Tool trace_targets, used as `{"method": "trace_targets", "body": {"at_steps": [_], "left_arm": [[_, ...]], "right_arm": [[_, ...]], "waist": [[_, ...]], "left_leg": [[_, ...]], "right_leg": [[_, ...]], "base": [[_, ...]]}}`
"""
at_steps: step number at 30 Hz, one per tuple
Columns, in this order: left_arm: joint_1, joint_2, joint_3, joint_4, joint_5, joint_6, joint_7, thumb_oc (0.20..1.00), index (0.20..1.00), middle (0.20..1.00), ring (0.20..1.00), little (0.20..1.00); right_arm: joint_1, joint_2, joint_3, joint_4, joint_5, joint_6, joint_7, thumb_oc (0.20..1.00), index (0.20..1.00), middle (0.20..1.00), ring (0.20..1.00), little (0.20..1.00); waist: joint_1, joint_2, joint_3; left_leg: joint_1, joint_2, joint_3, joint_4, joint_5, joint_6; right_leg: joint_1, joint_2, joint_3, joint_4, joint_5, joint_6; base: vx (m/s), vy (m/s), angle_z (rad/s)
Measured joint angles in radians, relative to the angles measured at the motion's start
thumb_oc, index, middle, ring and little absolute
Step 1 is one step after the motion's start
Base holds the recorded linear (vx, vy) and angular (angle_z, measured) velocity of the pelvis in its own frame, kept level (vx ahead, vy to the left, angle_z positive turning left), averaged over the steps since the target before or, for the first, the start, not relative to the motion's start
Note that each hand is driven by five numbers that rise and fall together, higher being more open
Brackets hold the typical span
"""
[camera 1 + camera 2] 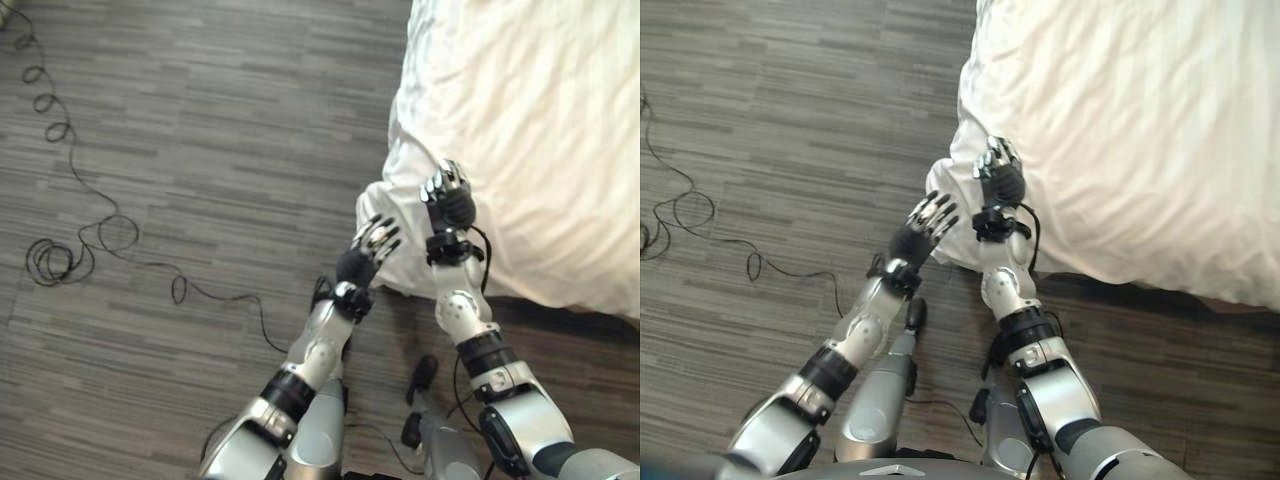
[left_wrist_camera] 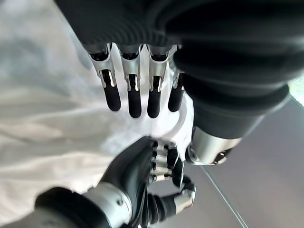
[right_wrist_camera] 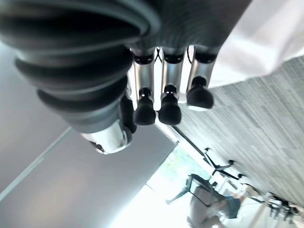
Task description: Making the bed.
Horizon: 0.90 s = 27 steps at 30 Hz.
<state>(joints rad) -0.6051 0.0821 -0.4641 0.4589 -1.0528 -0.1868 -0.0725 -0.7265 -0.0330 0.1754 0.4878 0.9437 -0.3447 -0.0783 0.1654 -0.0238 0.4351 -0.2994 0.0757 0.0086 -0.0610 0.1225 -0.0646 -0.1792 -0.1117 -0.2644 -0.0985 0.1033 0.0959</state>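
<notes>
Duvet [image 1: 530, 130] hangs over bed corner, bunched beside floor [image 1: 180, 150]. My right robot hand [image 1: 447, 193] rests curled at that corner, probably empty; left robot hand [image 1: 372, 245] is open, just short. Risk: fingers slide off loose folds.

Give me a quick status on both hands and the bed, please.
Left hand open, fingers straight, beside the bed corner. Right hand curled, at the white duvet edge; no cloth visibly held. Nothing in the way.
</notes>
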Motion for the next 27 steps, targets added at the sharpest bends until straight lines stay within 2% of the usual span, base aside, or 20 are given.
{"method": "trace_targets", "body": {"at_steps": [2,5,11,13,15,18,20,21,25,27], "left_arm": [[-0.107,0.002,0.025,0.019,-0.004,-0.015,-0.002,0.2,0.2,0.2,0.2,0.2],[-0.177,-0.015,0.029,0.02,-0.003,-0.044,-0.029,0.2,0.2,0.2,0.2,0.2],[-0.154,-0.042,0.029,0.085,-0.002,-0.053,-0.052,0.2,0.2,0.2,0.2,0.2],[-0.136,-0.04,0.042,0.132,0.0,-0.056,-0.053,0.2,0.2,0.2,0.2,0.2],[-0.145,-0.041,0.05,0.179,0.0,-0.062,-0.053,0.2,0.2,0.2,0.2,0.2],[-0.146,-0.036,0.08,0.213,-0.001,-0.093,-0.052,0.2,0.2,0.2,0.2,0.2],[-0.146,-0.036,0.08,0.212,-0.001,-0.096,-0.052,0.2,0.2,0.2,0.2,0.2],[-0.146,-0.02,0.1,0.21,0.007,-0.093,-0.054,0.2,0.2,0.2,0.2,0.2],[-0.172,0.133,0.157,0.217,0.012,-0.099,-0.087,0.2,0.2,0.2,0.2,0.2],[-0.188,0.229,0.212,0.267,0.014,-0.085,-0.089,0.2,0.2,0.2,0.2,0.2]], "right_arm": [[-0.055,-0.003,-0.011,0.005,0.001,-0.012,0.0,0.2,0.2,0.2,0.2,0.2],[-0.102,-0.03,-0.012,0.062,0.007,-0.029,0.001,0.2,0.2,0.2,0.2,0.2],[-0.102,-0.045,-0.012,0.096,0.007,-0.039,0.02,0.2,0.2,0.2,0.2,0.2],[-0.095,-0.047,-0.028,0.085,0.006,-0.048,0.023,0.2,0.2,0.2,0.2,0.2],[-0.101,-0.048,-0.056,0.089,0.006,-0.058,0.025,0.2,0.2,0.2,0.2,0.2],[-0.096,-0.051,-0.071,0.113,0.01,-0.077,0.038,0.2,0.2,0.2,0.2,0.2],[-0.097,-0.056,-0.075,0.112,0.017,-0.082,0.038,0.2,0.2,0.2,0.2,0.2],[-0.078,-0.064,-0.072,0.111,0.015,-0.074,0.043,0.2,0.2,0.2,0.2,0.2],[0.005,-0.093,-0.076,0.049,0.011,-0.075,0.068,0.2,0.2,0.2,0.2,0.2],[0.034,-0.182,-0.108,0.137,0.008,-0.051,0.064,0.2,0.2,0.2,0.2,0.2]], "waist": [[-0.023,-0.01,0.008],[-0.028,-0.014,0.011],[-0.054,-0.016,0.012],[-0.08,-0.023,0.011],[-0.086,-0.029,0.012],[-0.113,-0.058,0.008],[-0.115,-0.059,0.008],[-0.125,-0.067,0.007],[-0.163,-0.151,-0.004],[-0.186,-0.156,-0.005]], "left_leg": [[-0.018,-0.004,0.009,0.0,0.003,0.004],[-0.027,-0.01,0.032,-0.003,0.003,0.004],[-0.039,-0.012,0.051,-0.007,0.002,0.005],[-0.063,-0.011,0.065,-0.006,0.004,0.007],[-0.071,-0.013,0.069,-0.006,0.006,0.01],[-0.093,-0.012,0.09,-0.005,0.01,0.016],[-0.096,-0.012,0.092,-0.005,0.013,0.02],[-0.102,-0.008,0.094,0.0,0.014,0.02],[-0.159,-0.001,0.149,0.018,0.008,0.019],[-0.171,-0.003,0.161,0.015,0.015,0.029]], "right_leg": [[-0.023,-0.004,0.01,0.0,0.006,0.003],[-0.045,-0.013,0.03,0.0,0.012,0.008],[-0.068,-0.015,0.048,0.0,0.015,0.008],[-0.099,-0.016,0.061,0.0,0.027,0.01],[-0.11,-0.018,0.07,0.0,0.033,0.011],[-0.142,-0.018,0.089,0.0,0.047,0.009],[-0.146,-0.018,0.093,0.0,0.052,0.011],[-0.16,-0.018,0.096,0.004,0.055,0.015],[-0.244,-0.018,0.156,0.02,0.075,0.021],[-0.253,-0.02,0.166,0.002,0.091,0.025]], "base": [[0.02,0.066,-0.12],[0.01,0.046,-0.16],[0.01,0.059,-0.09],[-0.02,0.031,-0.12],[-0.02,0.008,-0.1],[-0.01,0.0,-0.16],[-0.07,0.003,-0.05],[-0.1,0.005,-0.09],[-0.04,-0.035,-0.35],[-0.01,-0.064,-0.17]]}}
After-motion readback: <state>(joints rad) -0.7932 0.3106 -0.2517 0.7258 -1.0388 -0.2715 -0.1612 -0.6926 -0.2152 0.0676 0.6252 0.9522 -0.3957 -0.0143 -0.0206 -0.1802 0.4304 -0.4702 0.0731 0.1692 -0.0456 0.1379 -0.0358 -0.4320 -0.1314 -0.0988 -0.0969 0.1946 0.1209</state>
